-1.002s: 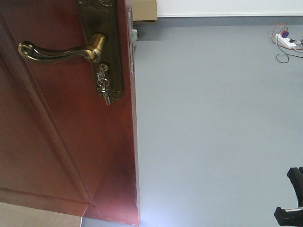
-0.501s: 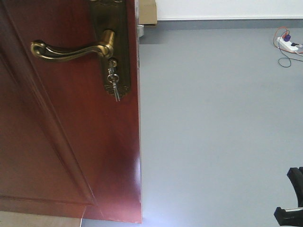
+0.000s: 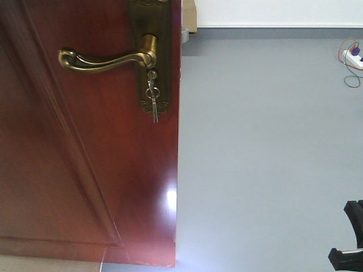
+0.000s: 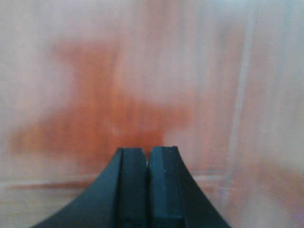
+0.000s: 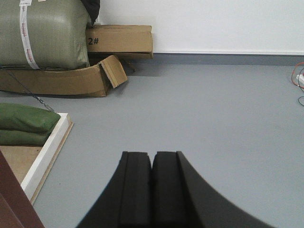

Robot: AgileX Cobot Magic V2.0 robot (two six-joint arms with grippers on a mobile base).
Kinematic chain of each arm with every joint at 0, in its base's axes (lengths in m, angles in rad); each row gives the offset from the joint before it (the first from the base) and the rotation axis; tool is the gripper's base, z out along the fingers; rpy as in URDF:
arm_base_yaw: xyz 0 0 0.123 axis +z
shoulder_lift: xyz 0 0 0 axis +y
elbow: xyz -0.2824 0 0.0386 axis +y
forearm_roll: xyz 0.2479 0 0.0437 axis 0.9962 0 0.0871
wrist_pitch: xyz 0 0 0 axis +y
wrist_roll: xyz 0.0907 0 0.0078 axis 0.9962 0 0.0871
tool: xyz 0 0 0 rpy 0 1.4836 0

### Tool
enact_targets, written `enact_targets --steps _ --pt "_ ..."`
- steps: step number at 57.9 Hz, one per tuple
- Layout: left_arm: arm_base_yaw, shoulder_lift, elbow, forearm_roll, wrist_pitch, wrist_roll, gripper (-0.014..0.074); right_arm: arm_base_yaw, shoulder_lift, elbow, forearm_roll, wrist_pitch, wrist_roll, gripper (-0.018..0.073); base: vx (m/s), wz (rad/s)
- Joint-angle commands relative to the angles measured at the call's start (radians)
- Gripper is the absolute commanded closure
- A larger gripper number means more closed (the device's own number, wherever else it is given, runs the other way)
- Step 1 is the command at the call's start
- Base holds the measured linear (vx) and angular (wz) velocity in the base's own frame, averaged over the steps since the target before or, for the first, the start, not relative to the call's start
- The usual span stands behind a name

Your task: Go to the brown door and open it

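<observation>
The front view faces forward and somewhat down, close to the door point(image 3: 85, 170), with floor point(image 3: 266, 158) to its right. The left wrist view looks along the left gripper point(image 4: 148, 190), so near the door that the wood blurs. The right wrist view looks low over the right gripper point(image 5: 152, 190) across the same floor to the wall point(image 5: 213, 23) and box point(image 5: 121, 40), both of which the front view shares.

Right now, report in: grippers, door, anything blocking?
Left gripper shut, close to brown door. Right gripper shut, over open floor. Lever handle unheld. Nothing blocking seen.
</observation>
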Motion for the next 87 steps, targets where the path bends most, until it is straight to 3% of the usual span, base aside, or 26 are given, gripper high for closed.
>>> enact_targets --steps 1,87 --pt "-0.005 -0.010 -0.025 -0.018 -0.002 -0.001 0.0600 -0.002 -0.006 0.003 -0.006 -0.076 -0.009 0.0559 0.09 0.05" --pt "-0.005 -0.010 -0.025 -0.018 -0.002 -0.001 0.0600 -0.002 -0.006 0.003 -0.006 -0.080 -0.009 0.0559 0.04 0.02"
